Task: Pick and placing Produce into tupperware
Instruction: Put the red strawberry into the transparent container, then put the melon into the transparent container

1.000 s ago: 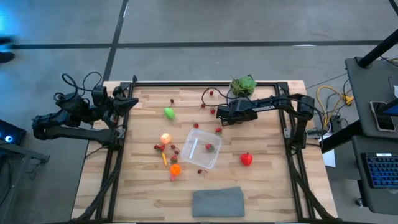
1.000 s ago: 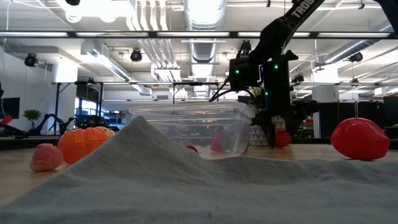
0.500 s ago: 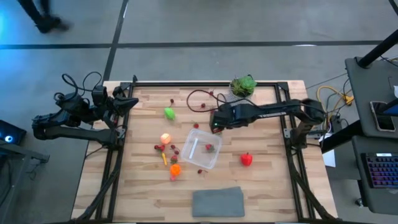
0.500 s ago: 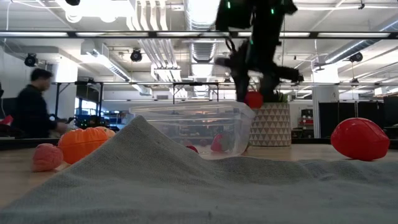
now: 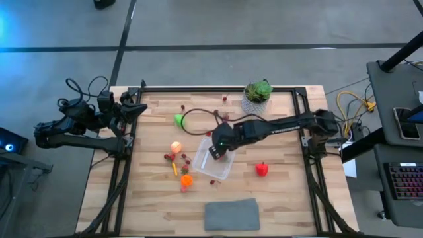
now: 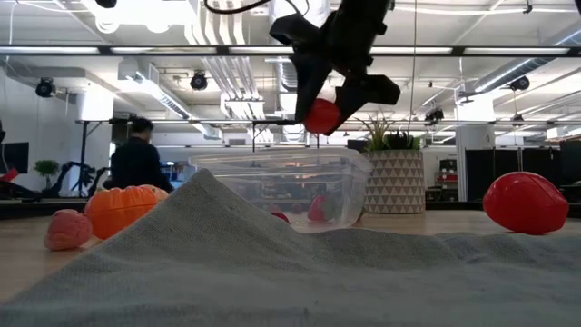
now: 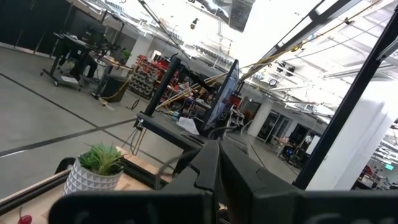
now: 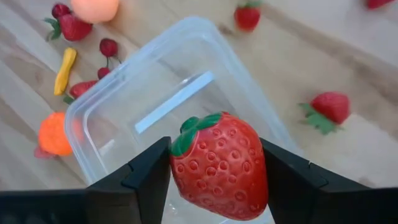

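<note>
Directly above the clear tub [image 8: 186,106], right gripper [image 8: 214,171] clamping a toy strawberry [image 8: 217,163], leafy cap toward the tub. No legible writing. Left gripper's [image 5: 135,109] fingers unclear, parked at table edge.

No readable text, labels, brand names, numbers or signs in any current view, shelves and screens in the room behind the table possibly carry markings, but these are too far off to make out
</note>
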Robot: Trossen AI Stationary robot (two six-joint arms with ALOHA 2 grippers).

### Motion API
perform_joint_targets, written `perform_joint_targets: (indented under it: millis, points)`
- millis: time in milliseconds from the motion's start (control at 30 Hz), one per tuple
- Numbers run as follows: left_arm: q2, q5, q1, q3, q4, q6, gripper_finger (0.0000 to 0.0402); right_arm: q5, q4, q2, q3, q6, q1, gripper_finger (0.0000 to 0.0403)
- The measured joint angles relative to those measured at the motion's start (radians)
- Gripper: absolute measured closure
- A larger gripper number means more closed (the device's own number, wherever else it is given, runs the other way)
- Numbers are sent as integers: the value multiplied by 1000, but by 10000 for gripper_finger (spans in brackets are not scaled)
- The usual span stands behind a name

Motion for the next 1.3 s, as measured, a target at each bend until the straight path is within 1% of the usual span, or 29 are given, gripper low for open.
perform_joint_targets:
  millis: [100, 267, 433, 567, 733, 833, 933, 1000, 1167, 1233, 1300]
  points:
    - [0, 1, 0, 0, 0, -1, 401, 29, 6, 15, 5, 35, 28, 177]
    - [-4, 1, 0, 0, 0, -2, 401, 122, 11, 21, 8, 145, 75, 136]
    - [-5, 1, 0, 0, 0, -2, 401, 137, 11, 21, 8, 222, 95, 102]
    - [3, 1, 0, -1, 0, -2, 401, 180, 8, 19, 14, 264, 98, 95]
    - [18, 1, 0, -1, 0, -5, 401, 252, -11, 18, 50, 265, 98, 101]
    - [39, 1, 0, -1, 0, -7, 401, 335, -98, 18, 87, 293, 97, 106]
    - [66, 1, 0, -1, 0, -7, 401, 430, -259, 17, 132, 336, 97, 104]
    - [86, 4, 0, -1, -4, -7, 401, 465, -373, 17, 162, 348, 96, 102]
    - [121, 50, 0, -2, -14, -5, 401, 476, -613, 9, 212, 348, 80, 100]
    - [137, 51, -1, -2, -29, 42, 401, 476, -665, -5, 212, 351, 74, 101]
    - [160, 37, -1, -2, -91, 72, 401, 477, -693, -30, 194, 359, 68, 103]
